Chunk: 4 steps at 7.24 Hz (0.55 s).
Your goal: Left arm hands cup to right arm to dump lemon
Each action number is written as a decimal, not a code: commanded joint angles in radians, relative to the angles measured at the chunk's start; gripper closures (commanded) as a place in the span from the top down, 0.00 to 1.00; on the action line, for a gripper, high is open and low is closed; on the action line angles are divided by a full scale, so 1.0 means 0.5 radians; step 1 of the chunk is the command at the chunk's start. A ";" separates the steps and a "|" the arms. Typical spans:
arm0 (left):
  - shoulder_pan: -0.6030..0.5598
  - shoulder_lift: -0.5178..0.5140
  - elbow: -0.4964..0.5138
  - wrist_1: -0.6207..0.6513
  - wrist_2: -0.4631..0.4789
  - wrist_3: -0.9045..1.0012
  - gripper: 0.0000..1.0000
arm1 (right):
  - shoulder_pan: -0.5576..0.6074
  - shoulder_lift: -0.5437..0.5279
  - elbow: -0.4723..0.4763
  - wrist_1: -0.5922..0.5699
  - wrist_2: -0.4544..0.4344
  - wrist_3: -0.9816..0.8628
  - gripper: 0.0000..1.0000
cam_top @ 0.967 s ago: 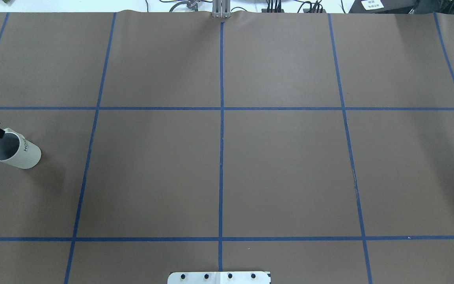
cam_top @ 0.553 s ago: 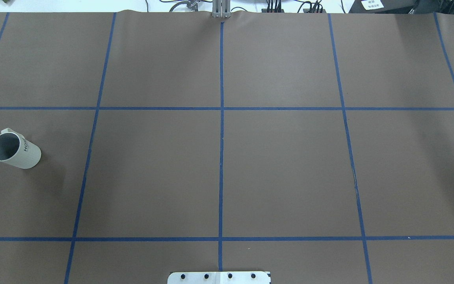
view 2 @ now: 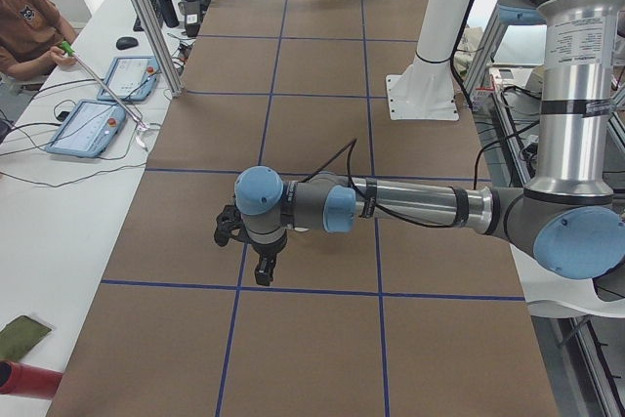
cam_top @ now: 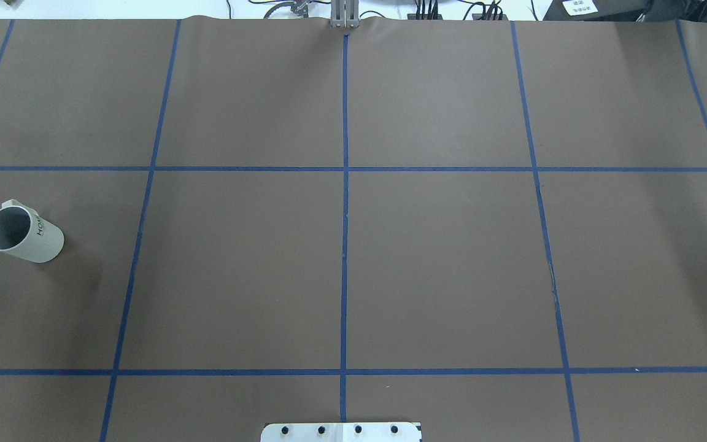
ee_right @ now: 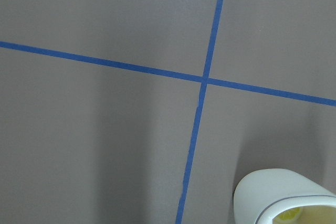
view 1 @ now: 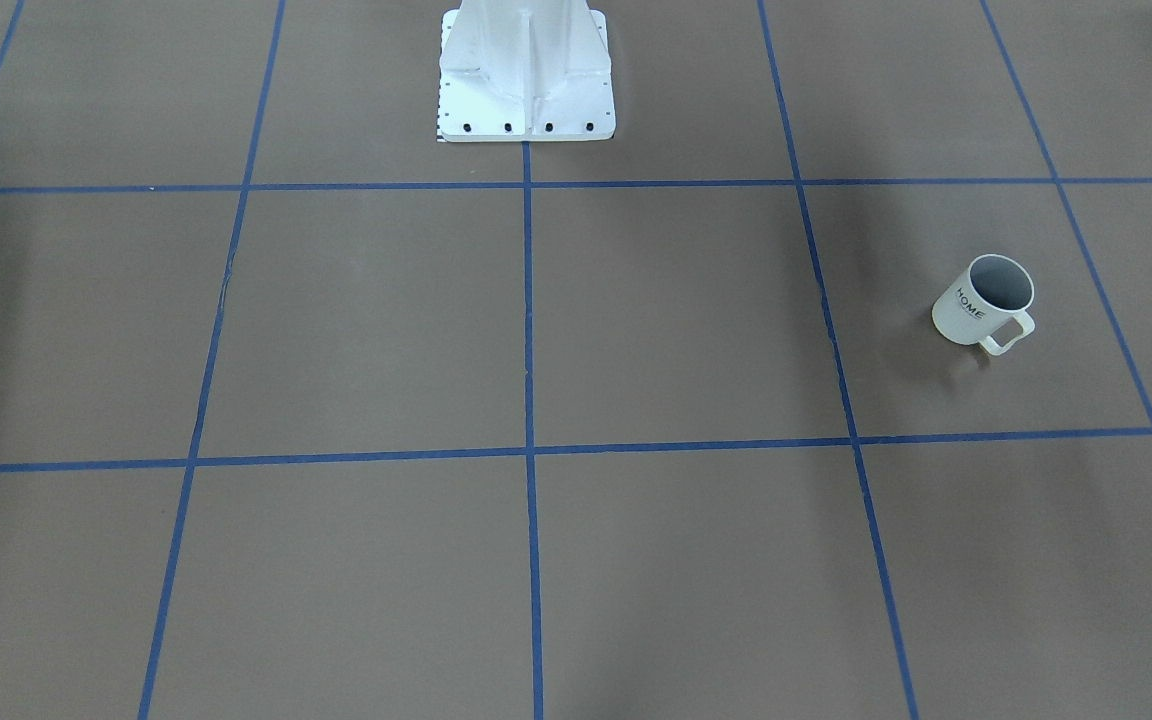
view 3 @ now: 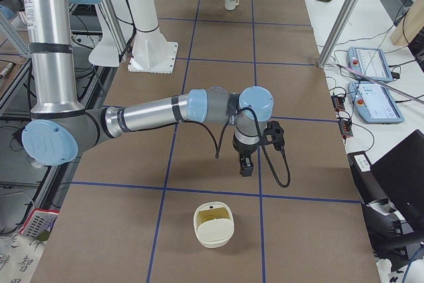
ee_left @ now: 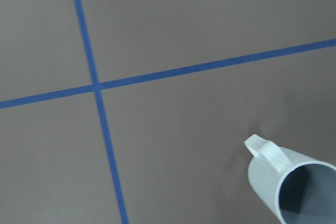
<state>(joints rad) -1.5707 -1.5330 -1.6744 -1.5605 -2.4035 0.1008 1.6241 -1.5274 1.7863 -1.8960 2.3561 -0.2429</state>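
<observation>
The cup (cam_top: pixel 22 236) stands upright and alone at the table's left end, "HOME" on its side, its grey inside bare; it also shows as a cup (view 1: pixel 981 300) and a cup (ee_left: pixel 294 182). My left gripper (view 2: pixel 264 269) hangs over that end, fingers pointing down; I cannot tell if it is open. At the opposite end my right gripper (view 3: pixel 246 164) hovers near a cream container (view 3: pixel 213 225) that holds the yellow lemon (ee_right: pixel 289 214); its state cannot be told either. No gripper touches the cup.
The white robot base (view 1: pixel 526 100) is bolted at the table's robot side. A person (view 2: pixel 24 17) sits at a side desk with tablets (view 2: pixel 93 124). A metal frame post (view 3: pixel 341 24) rises by the far edge. Blue tape lines grid the brown surface.
The black left gripper that sat at the cup's handle side one second ago has drawn off past the overhead view's left edge. The cup has stayed in place.
</observation>
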 commanded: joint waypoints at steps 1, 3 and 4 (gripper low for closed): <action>-0.028 -0.002 -0.019 0.004 -0.016 -0.203 1.00 | 0.004 0.002 0.011 0.000 -0.003 0.095 1.00; -0.028 0.032 -0.066 -0.002 0.009 -0.272 1.00 | 0.001 -0.007 0.017 0.000 -0.033 0.142 1.00; -0.028 0.035 -0.099 -0.002 0.033 -0.266 1.00 | 0.001 -0.013 0.014 0.000 -0.030 0.148 1.00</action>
<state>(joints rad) -1.5842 -1.5202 -1.7083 -1.5605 -2.3985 -0.0272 1.6251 -1.5305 1.7937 -1.8960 2.3442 -0.1755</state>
